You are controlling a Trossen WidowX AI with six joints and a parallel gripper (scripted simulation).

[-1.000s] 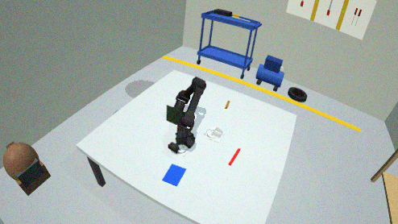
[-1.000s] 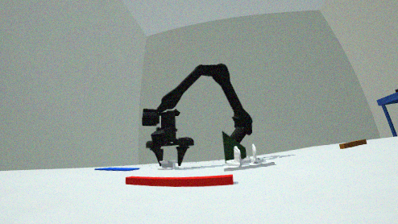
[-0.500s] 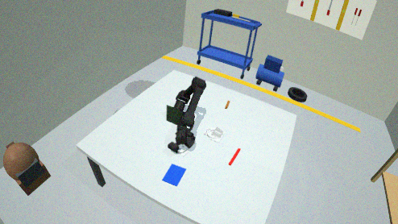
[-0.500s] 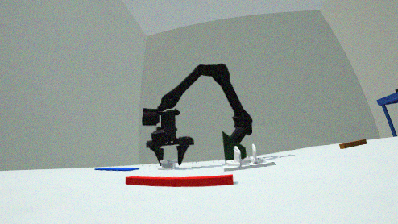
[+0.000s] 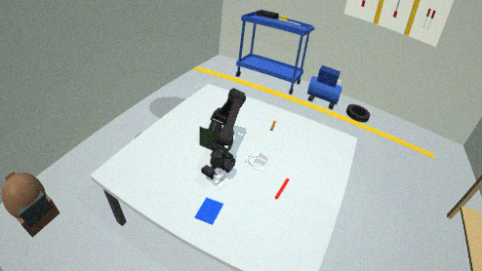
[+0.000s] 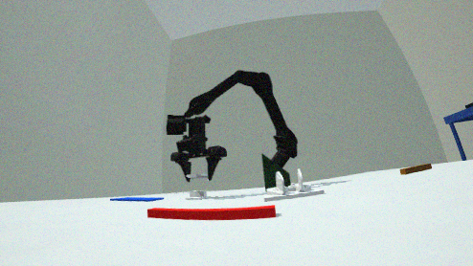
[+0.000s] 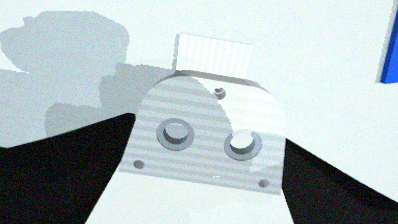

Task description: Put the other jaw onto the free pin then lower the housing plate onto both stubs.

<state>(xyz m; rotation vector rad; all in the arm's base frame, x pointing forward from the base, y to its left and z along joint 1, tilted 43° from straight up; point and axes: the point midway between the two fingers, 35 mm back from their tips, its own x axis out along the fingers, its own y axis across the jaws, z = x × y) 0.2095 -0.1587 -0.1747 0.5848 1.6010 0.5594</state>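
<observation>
Pincer [image 5: 218, 176] [image 6: 198, 179] [image 7: 206, 132] grips the housing plate [image 6: 197, 176] [image 7: 207, 117], apparently just above a pale block [image 6: 197, 194] [image 7: 214, 54].

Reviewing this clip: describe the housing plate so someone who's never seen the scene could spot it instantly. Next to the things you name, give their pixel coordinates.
On the white table [image 5: 312, 141] [image 6: 364, 230], find the black arm's pincer [image 6: 198, 179] [image 7: 206, 132]. Between its fingers is the housing plate [image 6: 197, 176] [image 7: 200, 110], pale, with a rounded edge opposite a straight one. Unlike the plain blue square nearby [image 5: 209, 211] [image 6: 137, 199] [image 7: 392, 55], it has two large ringed holes and three small ones.

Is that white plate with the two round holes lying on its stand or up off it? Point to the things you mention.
Up off it: the exterior view shows the white plate [image 6: 196, 176] [image 7: 200, 107] between the gripper's fingers, with a gap above the pale block [image 6: 196, 194].
</observation>
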